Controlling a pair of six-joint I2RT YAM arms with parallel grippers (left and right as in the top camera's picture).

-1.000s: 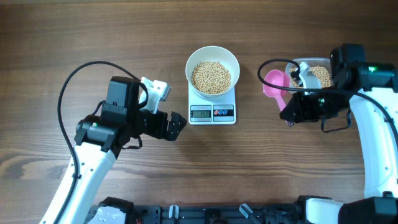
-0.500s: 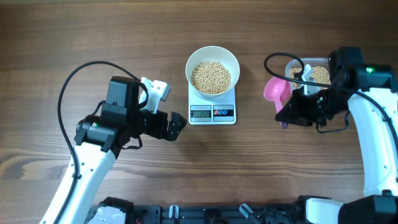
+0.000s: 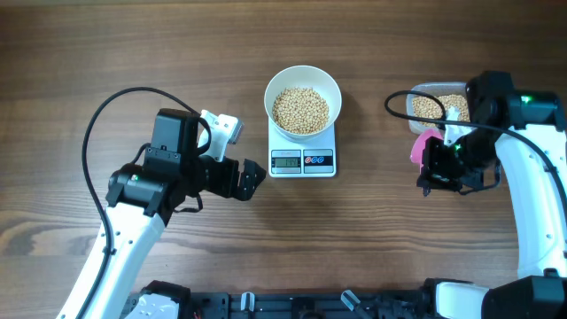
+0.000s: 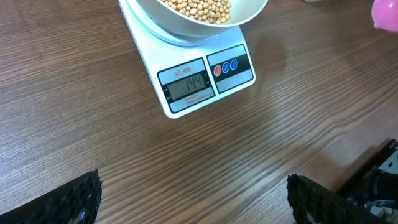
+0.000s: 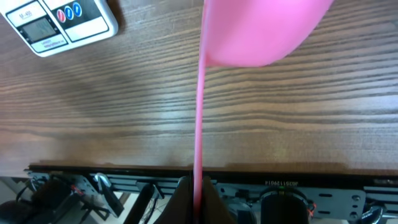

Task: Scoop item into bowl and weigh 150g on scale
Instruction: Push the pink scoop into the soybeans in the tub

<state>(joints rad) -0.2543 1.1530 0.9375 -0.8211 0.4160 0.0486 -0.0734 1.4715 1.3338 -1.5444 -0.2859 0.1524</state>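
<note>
From above I saw the whole wooden table. One scale sat there, and one white bowl stood on top of it. The bowl held a pile of beans. Well off to the right of the scale was one clear tub with more beans in it, so that made two piles. One pink scoop hung over the table between the scale and the tub, nearer the tub, and it was tipped on its side.

From above, the scale's screen looked small. My left wrist camera saw it close up, and it said 144. That camera missed the tub.

My left gripper was just beside the scale's left side. Its fingers were spread wide with nothing between them.

My right wrist camera showed my right gripper squeezed tight on the scoop's thin handle. It saw only the back of the scoop, so I could not tell if beans were inside.
</note>
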